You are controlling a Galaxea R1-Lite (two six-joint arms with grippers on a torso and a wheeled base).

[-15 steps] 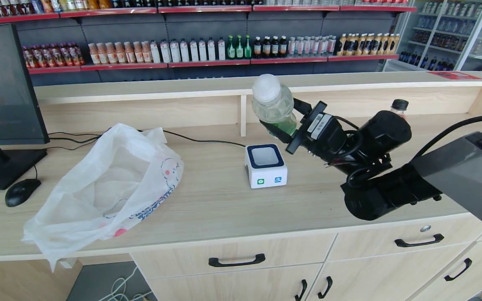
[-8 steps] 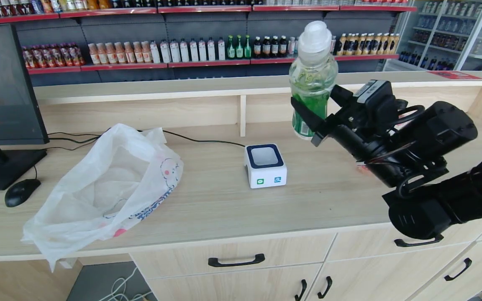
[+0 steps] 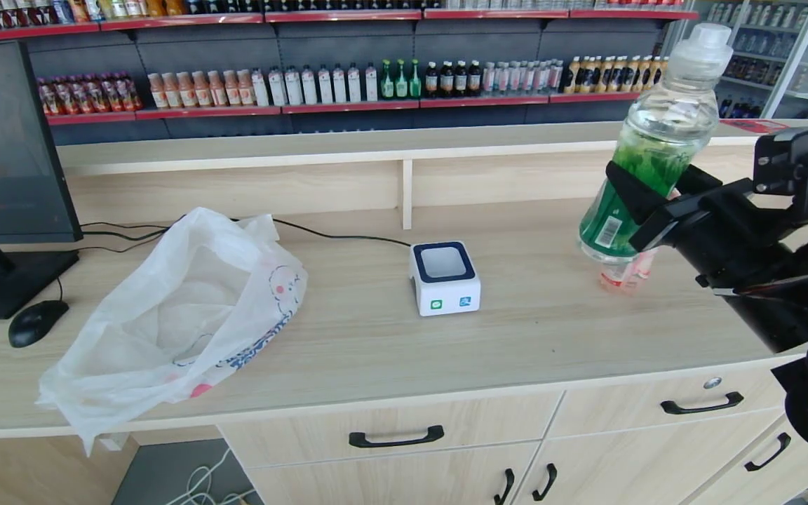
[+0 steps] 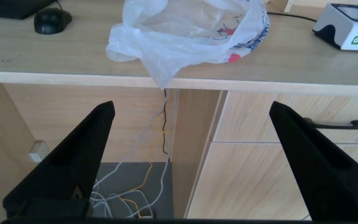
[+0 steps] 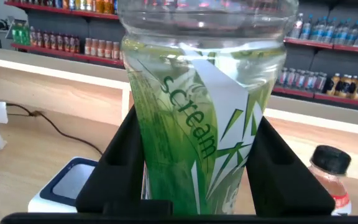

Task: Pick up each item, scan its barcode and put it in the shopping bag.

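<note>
The bench [image 3: 376, 337] runs the full width in front of me. The shopping bag [image 3: 179, 308] lies slumped on its left part, one corner hanging over the front edge. It is thin white plastic, limp and crinkly, so I judge it will fold shut rather than hold its mouth open. I can see nothing inside it, though the folds hide part of the hollow.

My right claw [image 3: 639, 200] is clamped around the labelled middle of the green drink bottle [image 3: 663, 133], one finger on each side. The bottle hangs in the air over the right end of the bench, tilted with its cap leaning away to the right, well apart from the scanner [image 3: 444, 277]. It looks nearly full, so I expect it to be heavy for its size. The wall is stiff, but the label is smooth and may slip. The mid-body hold seems right, since it leaves the barcode low on the label uncovered.

My left claw [image 4: 185, 168] has its fingers wide apart around nothing, out in front of the bench at about the height of its top.

The scanner is a small white cube with its window facing up, between bag and bottle. A smaller pink drink bottle [image 5: 330, 171] with a black cap stands on the bench behind the held one.
</note>
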